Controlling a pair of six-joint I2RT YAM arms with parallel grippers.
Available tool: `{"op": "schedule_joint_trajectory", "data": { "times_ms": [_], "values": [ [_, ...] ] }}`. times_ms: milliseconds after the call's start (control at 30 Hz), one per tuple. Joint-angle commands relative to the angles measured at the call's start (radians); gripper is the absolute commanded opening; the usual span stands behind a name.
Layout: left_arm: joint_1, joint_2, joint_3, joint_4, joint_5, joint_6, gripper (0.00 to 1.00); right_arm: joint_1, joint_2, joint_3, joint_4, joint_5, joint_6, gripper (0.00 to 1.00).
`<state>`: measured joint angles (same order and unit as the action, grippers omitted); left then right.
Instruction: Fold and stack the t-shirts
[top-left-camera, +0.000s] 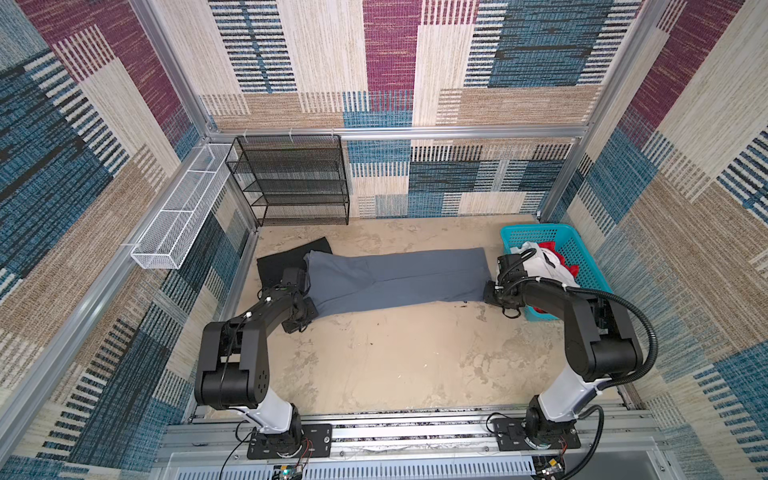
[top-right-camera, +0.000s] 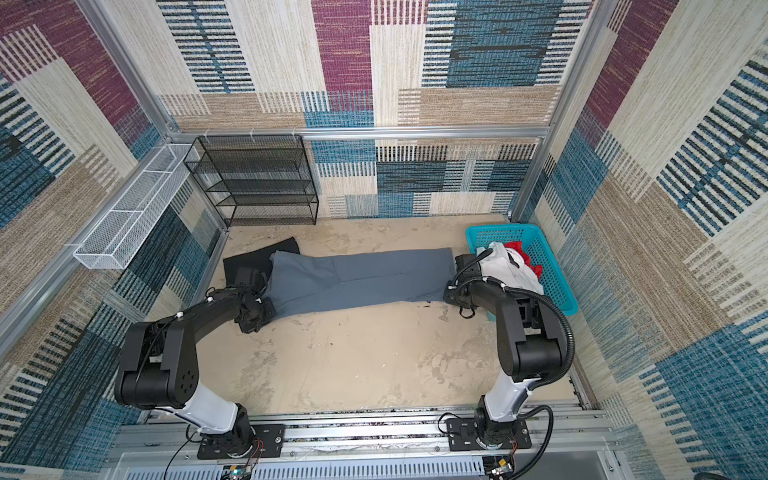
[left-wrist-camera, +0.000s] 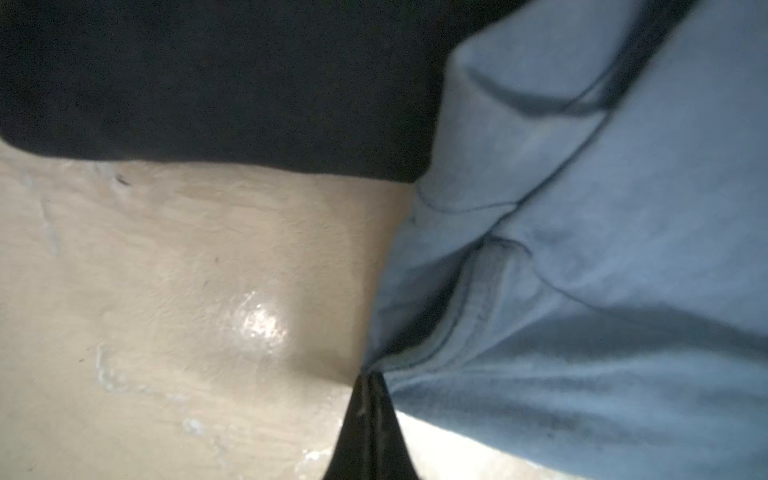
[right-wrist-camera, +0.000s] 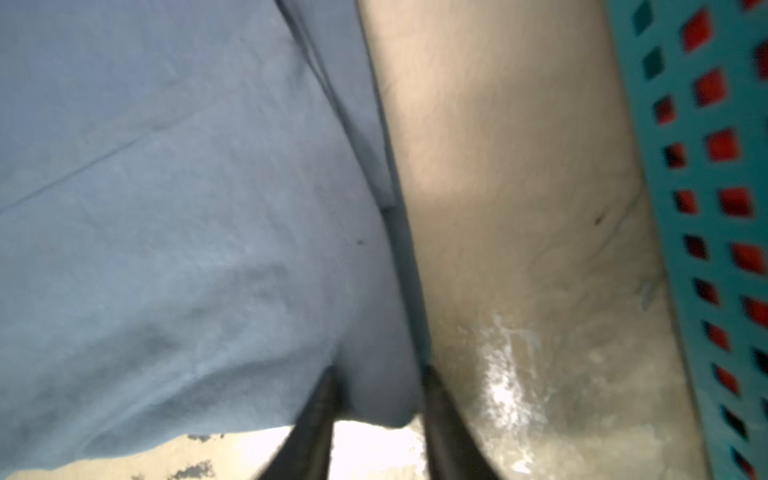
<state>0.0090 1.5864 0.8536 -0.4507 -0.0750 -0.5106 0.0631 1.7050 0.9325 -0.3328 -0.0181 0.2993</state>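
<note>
Folded into a long band, the large slate blue-grey cloth t-shirt lies across the far half of the sandy tabletop, its long axis running from arm to arm. We see the left gripper pinched tight on the near corner of its left end, where it overlaps a flat black cloth t-shirt. The right gripper straddles the opposite near corner, cloth between its parted fingers; whether it bites, we cannot tell. A white cloth t-shirt and a red cloth t-shirt wait in the turquoise plastic mesh basket at the far-right corner. Each arm, we judge, has its own end nearest.
</note>
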Motion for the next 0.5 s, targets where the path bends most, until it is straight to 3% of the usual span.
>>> {"op": "schedule_joint_trajectory", "data": {
  "times_ms": [0,467],
  "values": [
    [0.009,-0.006,-0.027,-0.042,0.001,-0.043,0.0,0.001,-0.028,-0.01,-0.007,-0.026,-0.008,0.0],
    [0.068,-0.142,-0.071,-0.12,-0.055,-0.081,0.0,0.001,-0.228,-0.036,-0.212,0.154,0.022,0.0]
  ]
}}
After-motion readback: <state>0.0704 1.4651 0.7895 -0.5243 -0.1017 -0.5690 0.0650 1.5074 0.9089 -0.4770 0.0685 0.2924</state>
